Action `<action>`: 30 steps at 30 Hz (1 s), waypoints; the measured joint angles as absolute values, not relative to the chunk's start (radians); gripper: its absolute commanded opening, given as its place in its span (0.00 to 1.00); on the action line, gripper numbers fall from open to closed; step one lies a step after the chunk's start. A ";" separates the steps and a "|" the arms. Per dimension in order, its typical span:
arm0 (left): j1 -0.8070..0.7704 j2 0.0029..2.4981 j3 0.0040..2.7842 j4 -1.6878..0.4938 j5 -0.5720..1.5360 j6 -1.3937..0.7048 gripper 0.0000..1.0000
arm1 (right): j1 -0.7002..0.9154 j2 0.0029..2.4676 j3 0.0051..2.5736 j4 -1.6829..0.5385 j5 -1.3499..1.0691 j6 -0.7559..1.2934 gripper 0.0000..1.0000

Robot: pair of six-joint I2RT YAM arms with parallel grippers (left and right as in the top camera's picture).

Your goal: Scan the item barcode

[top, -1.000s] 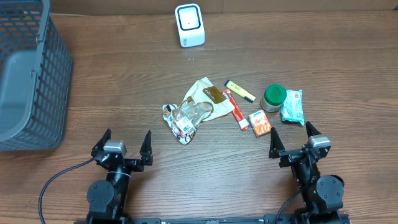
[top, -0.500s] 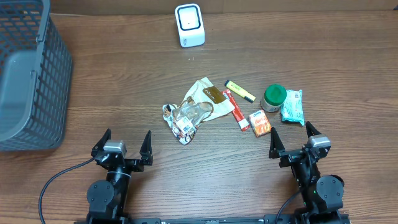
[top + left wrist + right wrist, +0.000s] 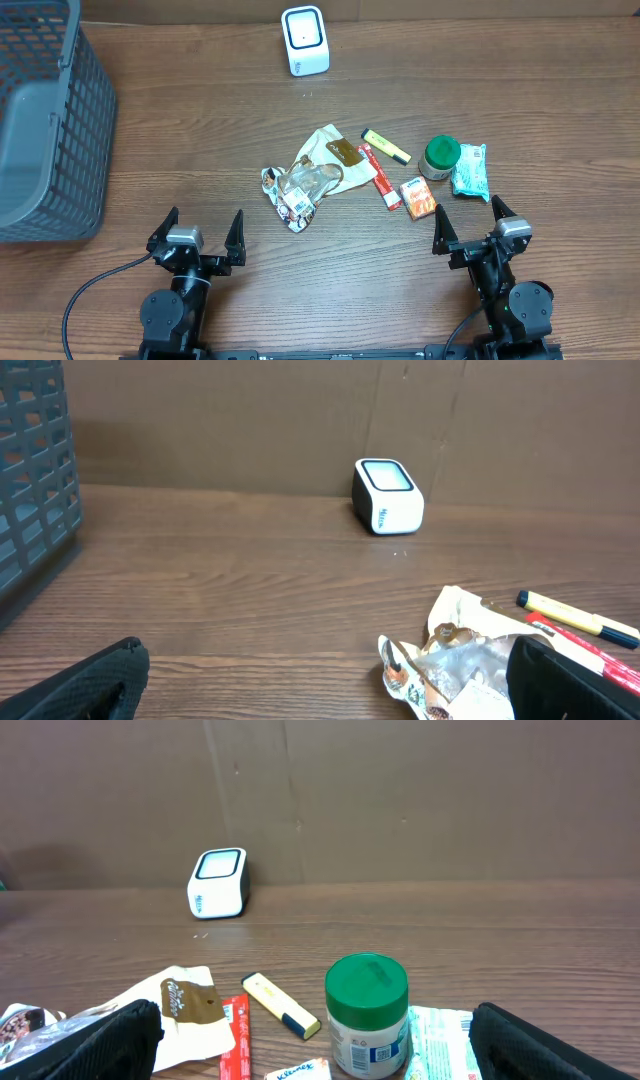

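Observation:
The items lie in a cluster mid-table: a crumpled foil wrapper (image 3: 298, 187), a beige packet (image 3: 330, 152), a yellow highlighter (image 3: 386, 146), a red stick pack (image 3: 380, 177), an orange tissue pack (image 3: 418, 197), a green-lidded jar (image 3: 440, 157) and a teal packet (image 3: 470, 170). The white scanner (image 3: 305, 40) stands at the far edge. My left gripper (image 3: 200, 230) is open near the front edge, short of the wrapper (image 3: 450, 660). My right gripper (image 3: 470, 225) is open just in front of the jar (image 3: 367, 1015), which shows a barcode label. Neither holds anything.
A grey mesh basket (image 3: 45, 120) fills the far left corner. A brown cardboard wall (image 3: 400, 800) backs the table behind the scanner (image 3: 218, 882). Bare wood lies between the scanner and the items, and in front of the left gripper.

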State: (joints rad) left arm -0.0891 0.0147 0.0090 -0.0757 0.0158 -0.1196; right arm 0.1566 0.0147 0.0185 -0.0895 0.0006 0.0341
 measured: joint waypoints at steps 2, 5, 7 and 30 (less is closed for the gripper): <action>-0.089 0.015 0.009 -0.076 0.016 -0.120 1.00 | 0.157 0.015 0.019 -0.091 0.001 0.034 1.00; -0.089 0.015 0.009 -0.076 0.016 -0.120 1.00 | 0.157 0.015 0.019 -0.090 0.001 0.034 1.00; -0.089 0.015 0.009 -0.076 0.016 -0.120 1.00 | 0.157 0.015 0.019 -0.090 0.001 0.034 1.00; -0.089 0.015 0.009 -0.076 0.016 -0.120 1.00 | 0.157 0.015 0.019 -0.090 0.001 0.034 1.00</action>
